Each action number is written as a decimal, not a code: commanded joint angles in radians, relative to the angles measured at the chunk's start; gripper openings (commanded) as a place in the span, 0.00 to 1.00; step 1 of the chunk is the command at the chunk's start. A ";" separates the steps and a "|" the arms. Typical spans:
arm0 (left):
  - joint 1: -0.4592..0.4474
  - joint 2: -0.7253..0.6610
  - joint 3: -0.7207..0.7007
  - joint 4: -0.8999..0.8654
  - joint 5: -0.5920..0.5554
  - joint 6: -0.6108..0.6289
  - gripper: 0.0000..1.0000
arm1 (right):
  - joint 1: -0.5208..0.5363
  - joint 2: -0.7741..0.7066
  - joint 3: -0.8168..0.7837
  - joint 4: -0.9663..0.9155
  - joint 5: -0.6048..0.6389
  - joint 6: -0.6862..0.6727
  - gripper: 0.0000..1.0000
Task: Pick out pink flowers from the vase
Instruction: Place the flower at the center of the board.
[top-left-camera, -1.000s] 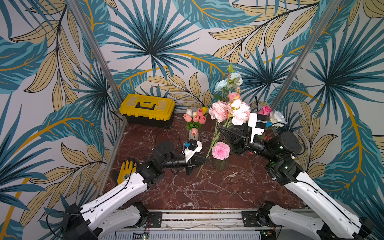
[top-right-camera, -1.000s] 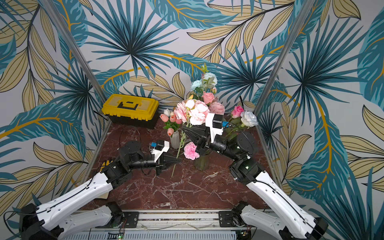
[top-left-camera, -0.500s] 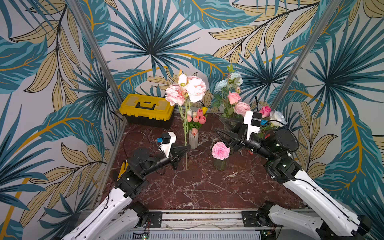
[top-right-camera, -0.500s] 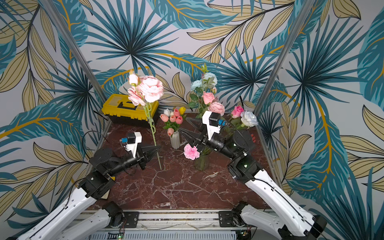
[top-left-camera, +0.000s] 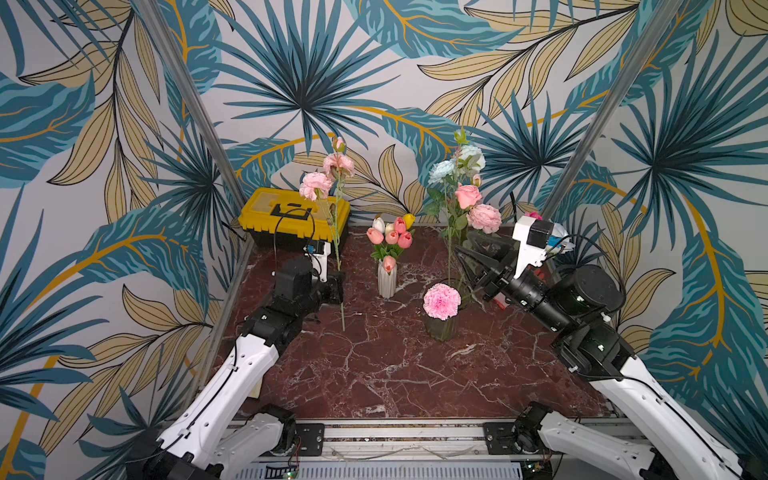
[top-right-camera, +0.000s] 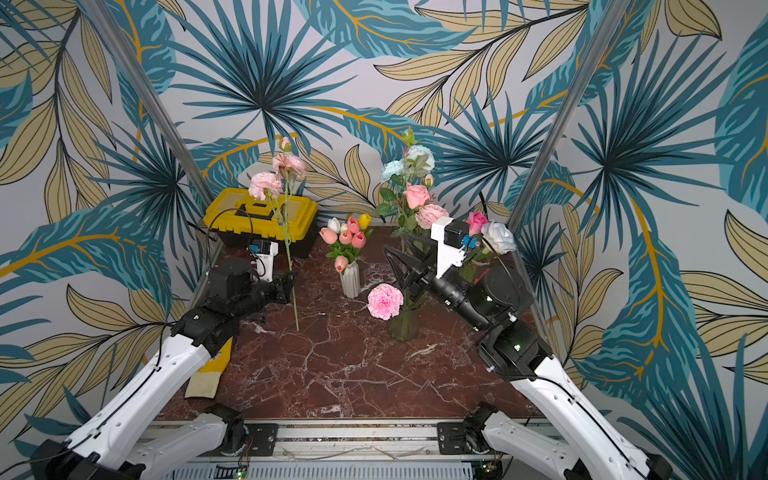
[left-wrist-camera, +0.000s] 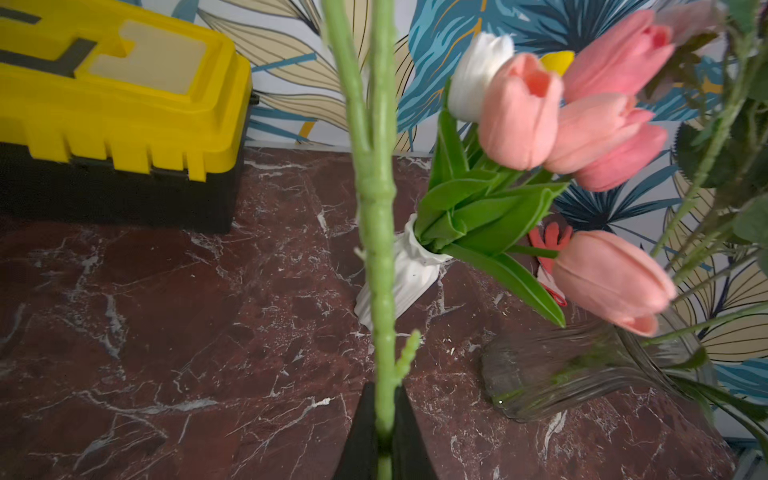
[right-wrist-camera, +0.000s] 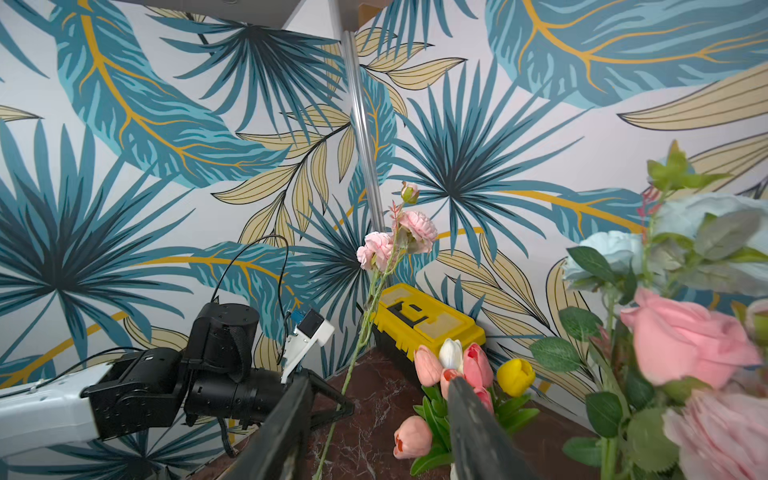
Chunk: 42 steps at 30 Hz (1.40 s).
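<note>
polished red marble table; matt yellow plastic toolbox; clear, ribbed glass vase; matt, ribbed white vase; waxy plastic stem; smooth, matt tulips.

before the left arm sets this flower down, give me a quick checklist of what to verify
1. Grip: left hand is shut on the pink spray by its stem: ok.
2. Spray out of the glass vase: ok, it stands upright, apart from the vase.
3. Stem's lower end off the marble table: cannot tell.
4. Right hand open and empty: ok.
5. Glass vase free of pink: not ok, a pink carnation hangs at its rim.
</note>
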 joint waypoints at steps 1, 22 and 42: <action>0.009 0.095 0.081 -0.101 0.035 0.004 0.00 | 0.004 -0.021 0.014 -0.090 0.101 0.102 0.52; 0.012 0.545 0.156 -0.209 0.181 0.035 0.00 | 0.005 -0.122 0.019 -0.283 0.068 0.123 0.54; 0.031 0.394 -0.164 -0.141 0.121 -0.175 0.00 | 0.004 -0.152 -0.002 -0.357 0.119 0.102 0.55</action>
